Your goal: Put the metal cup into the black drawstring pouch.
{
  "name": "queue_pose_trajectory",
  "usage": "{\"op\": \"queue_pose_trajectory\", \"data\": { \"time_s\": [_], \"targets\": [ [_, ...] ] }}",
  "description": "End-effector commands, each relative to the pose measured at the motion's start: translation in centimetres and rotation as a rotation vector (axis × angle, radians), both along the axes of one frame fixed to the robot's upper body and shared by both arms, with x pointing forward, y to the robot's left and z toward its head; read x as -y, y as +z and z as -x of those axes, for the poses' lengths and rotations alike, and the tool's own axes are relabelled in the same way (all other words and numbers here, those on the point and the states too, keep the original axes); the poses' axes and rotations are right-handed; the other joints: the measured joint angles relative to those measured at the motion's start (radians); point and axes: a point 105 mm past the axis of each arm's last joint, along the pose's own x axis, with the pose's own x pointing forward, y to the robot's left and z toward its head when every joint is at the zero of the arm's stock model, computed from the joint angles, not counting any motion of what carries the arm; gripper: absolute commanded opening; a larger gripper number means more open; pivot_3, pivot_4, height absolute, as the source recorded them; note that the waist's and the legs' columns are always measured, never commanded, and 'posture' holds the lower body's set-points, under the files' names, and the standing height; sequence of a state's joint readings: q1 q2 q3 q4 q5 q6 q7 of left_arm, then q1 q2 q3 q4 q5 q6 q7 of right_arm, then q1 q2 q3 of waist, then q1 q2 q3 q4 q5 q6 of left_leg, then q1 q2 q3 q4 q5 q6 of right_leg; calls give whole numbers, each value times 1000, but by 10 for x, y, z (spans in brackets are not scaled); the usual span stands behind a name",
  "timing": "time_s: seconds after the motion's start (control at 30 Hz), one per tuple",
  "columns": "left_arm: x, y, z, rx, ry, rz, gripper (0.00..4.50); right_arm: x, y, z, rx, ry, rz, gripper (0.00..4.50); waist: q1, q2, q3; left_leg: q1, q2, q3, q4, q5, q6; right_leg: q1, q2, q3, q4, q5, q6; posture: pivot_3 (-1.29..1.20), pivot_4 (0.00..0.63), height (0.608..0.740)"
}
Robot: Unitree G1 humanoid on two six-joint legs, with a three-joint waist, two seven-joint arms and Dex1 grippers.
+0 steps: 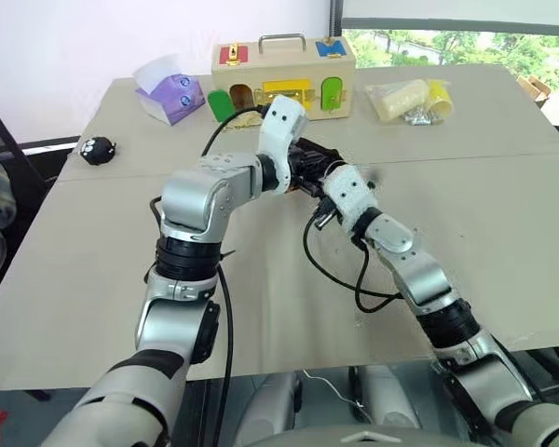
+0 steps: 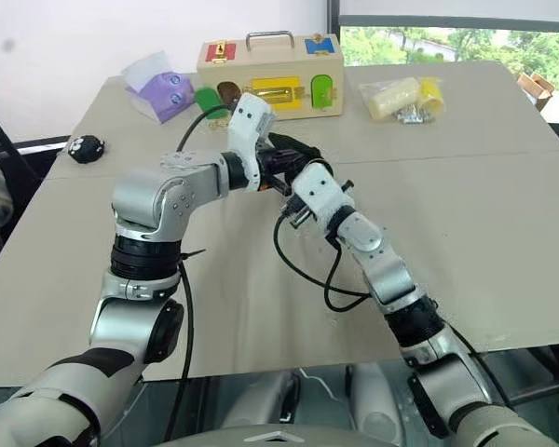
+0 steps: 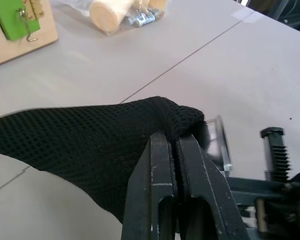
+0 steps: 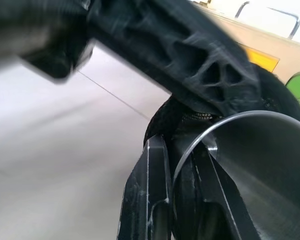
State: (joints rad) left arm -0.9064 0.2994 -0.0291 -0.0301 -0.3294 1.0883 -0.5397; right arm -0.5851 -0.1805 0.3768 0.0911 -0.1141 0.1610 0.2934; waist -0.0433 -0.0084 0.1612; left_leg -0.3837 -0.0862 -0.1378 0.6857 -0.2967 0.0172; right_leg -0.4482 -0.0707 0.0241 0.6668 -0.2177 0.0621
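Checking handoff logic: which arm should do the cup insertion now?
Right. The right claw is shut on the metal cup, right at the black drawstring pouch; the left claw is shut on the pouch fabric, holding it up.

Both arms reach forward and meet mid-table; left end effector pinched closed; right end effector clamped too.

Two robot arms meeting at upper centre over a beige table. Black pouch bunched between them. Behind: wooden latch box, purple tissue pack, yellow bag. Black toy at left.
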Motion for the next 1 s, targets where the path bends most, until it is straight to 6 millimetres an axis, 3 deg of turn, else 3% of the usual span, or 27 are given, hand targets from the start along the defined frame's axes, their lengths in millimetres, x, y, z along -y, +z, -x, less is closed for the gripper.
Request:
{"op": "queue_pose_trajectory", "data": {
  "time_s": [0.03, 0.3, 0.47, 0.7, 1.0],
  "targets": [
    [16, 17, 11, 50, -76, 29, 0, -17, 8, -1, 177, 56, 115, 13, -3, 0, 0, 0, 0, 0, 0, 0, 0, 0, 0, 0, 0, 0, 0, 0, 150, 710],
    [16, 19, 12, 53, -74, 34, 0, -18, -8, -19, 304, 78, 336, 13, -1, 0, 0, 0, 0, 1, 0, 0, 0, -1, 0, 1, 1, 0, 0, 0, 150, 710],
    [12, 18, 10, 57, -54, 34, 0, -5, 14, -29, 245, -18, 57, 13, -4, -1, 0, 0, 1, 1, 0, 0, 0, -1, 0, 2, 1, 0, 0, 0, 150, 710],
    [12, 19, 9, 53, -45, 48, 0, -5, 0, -25, 361, 21, 243, 13, -1, -1, 0, 0, 0, 1, 0, 0, -1, -1, 0, 1, 1, 0, 0, 0, 150, 710],
    [15, 21, 10, 59, -45, 67, 0, -1, 12, -32, 93, -13, -209, 13, -17, -1, 0, 0, 1, 1, 1, 0, -1, -1, 0, 2, 2, 0, 0, 0, 150, 710]
  ]
}}
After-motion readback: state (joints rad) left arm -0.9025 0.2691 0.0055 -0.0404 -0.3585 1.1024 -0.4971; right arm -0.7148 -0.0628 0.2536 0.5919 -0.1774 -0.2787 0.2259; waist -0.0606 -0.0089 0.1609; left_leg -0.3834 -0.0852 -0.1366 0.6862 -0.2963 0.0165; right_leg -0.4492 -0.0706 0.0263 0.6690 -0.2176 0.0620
